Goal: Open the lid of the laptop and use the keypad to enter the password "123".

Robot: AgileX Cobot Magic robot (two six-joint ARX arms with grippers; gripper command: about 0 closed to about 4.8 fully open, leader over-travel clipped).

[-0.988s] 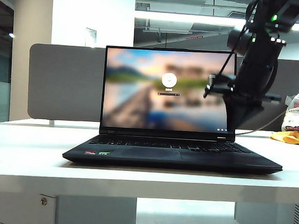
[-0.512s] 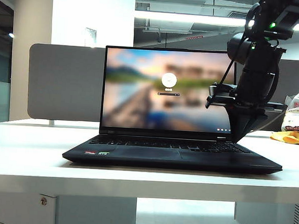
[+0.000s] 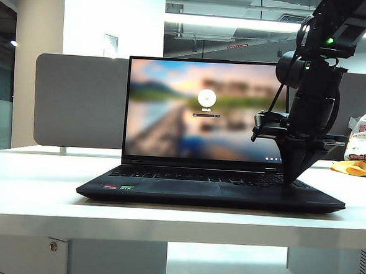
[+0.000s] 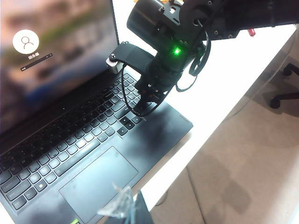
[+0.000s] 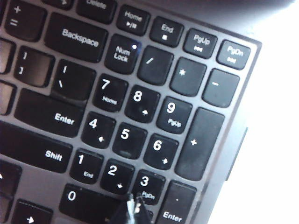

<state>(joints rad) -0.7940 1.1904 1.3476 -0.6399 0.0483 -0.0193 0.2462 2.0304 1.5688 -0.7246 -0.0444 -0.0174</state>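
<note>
- Lid (image 3: 203, 107) is up, login screen lit; laptop (image 3: 210, 193) sits mid-table (image 3: 30, 190), front edge near the table's front edge. Opening step looks done, typing is the step in hand.
- Right hand (image 3: 290, 183) is over the numeric block at the right end of the keypad (image 3: 205, 175), pointing down. In the right wrist view the tips (image 5: 132, 205) are pinched together with nothing between them, sitting at the lower-left corner of the "3" key (image 5: 146, 185), beside the right end of the "0" key (image 5: 79, 198).
- Can't tell from any view whether the tips touch a key yet.
- Left hand (image 4: 122, 206) hangs above the laptop's front edge near the trackpad (image 4: 96, 182), clenched and empty, well clear of the keys. Leave it there.
- Doing it well, my read:
  - Password field shows no clear entry, so assume "1" comes first. "1" key (image 5: 85, 164) is one key past "2" from the tips, so shift across before pressing.
  - Centre on the cap; a press on a seam risks two keys at once.
  - Press straight down, short, lift clear before stepping sideways.
  - Num Lock light (image 5: 134, 46) looks on, so digits should register.
  - Stay off the keypad Enter key (image 5: 175, 207) beside "3".
</note>
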